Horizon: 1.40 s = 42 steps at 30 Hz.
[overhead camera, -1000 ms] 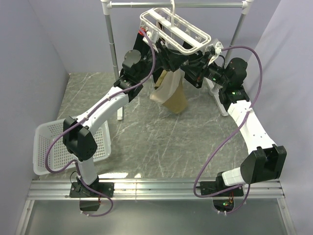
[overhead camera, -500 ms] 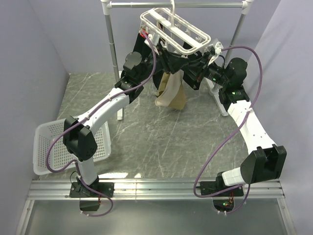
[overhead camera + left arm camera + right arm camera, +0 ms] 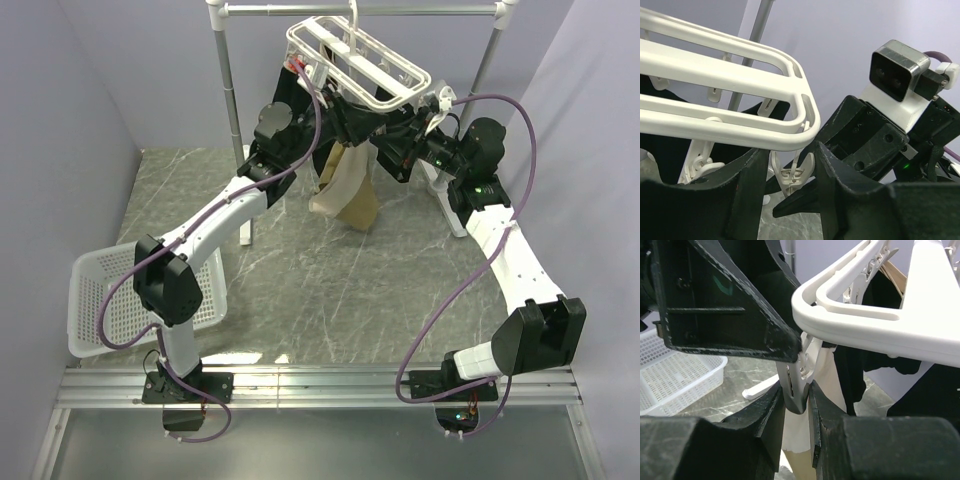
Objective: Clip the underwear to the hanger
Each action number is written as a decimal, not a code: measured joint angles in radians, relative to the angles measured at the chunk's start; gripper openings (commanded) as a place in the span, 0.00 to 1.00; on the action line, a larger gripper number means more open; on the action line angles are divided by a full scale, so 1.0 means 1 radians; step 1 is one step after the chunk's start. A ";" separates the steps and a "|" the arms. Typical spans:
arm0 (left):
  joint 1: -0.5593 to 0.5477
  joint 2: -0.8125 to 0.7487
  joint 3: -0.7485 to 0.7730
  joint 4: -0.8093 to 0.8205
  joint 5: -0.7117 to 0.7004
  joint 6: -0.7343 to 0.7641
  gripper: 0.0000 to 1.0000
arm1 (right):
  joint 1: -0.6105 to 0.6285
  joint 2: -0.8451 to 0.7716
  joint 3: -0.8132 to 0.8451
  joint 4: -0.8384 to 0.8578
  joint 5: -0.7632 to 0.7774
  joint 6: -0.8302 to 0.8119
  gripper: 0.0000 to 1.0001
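Observation:
The white hanger hangs from the rack bar, and both grippers reach under its near end. The tan underwear dangles below it between the two arms. In the left wrist view my left gripper has a small white clip under the hanger's corner between its fingers, both wings against the pads. My right gripper is shut on the same grey-white clip under the hanger rim, with the underwear hanging just behind it. In the top view my left gripper and right gripper nearly meet.
Black garments hang from the hanger's further clips. The metal rack's poles stand at the back, with a white foot on the marble table. A white mesh basket sits at the left beside the left arm.
My left jaws have narrowed onto the clip's wings. The underwear has bunched up and swung slightly under the hanger. The right gripper has kept its grip and place.

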 measured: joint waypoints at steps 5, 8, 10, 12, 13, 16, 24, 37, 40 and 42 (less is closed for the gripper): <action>-0.002 0.008 0.003 -0.006 0.002 -0.010 0.52 | 0.000 0.000 0.000 -0.001 0.000 0.000 0.00; -0.002 0.008 0.003 -0.007 0.010 -0.016 0.49 | 0.000 0.000 0.000 0.000 0.000 0.000 0.00; -0.003 0.008 0.003 -0.007 0.013 -0.018 0.42 | 0.000 0.000 0.000 -0.001 0.000 0.000 0.00; -0.004 0.008 0.003 -0.006 0.014 -0.018 0.38 | 0.001 0.000 0.000 -0.001 -0.001 0.000 0.00; -0.005 0.008 0.003 -0.006 0.015 -0.018 0.34 | 0.002 0.000 0.000 -0.001 -0.001 -0.002 0.00; -0.005 0.008 0.003 -0.006 0.016 -0.018 0.23 | 0.002 0.000 0.000 -0.003 0.000 -0.006 0.00; -0.004 0.009 0.005 -0.008 0.017 -0.016 0.00 | 0.002 -0.001 0.000 -0.018 0.009 -0.003 0.57; -0.006 0.009 0.005 -0.015 0.008 -0.012 0.00 | -0.021 -0.210 -0.292 -0.061 0.112 -0.104 0.62; -0.006 0.009 0.005 -0.018 0.006 -0.013 0.00 | 0.018 -0.291 -0.465 -0.014 0.207 -0.137 0.61; -0.007 0.009 0.005 -0.022 0.002 -0.013 0.00 | 0.068 -0.326 -0.568 0.027 0.285 -0.163 0.60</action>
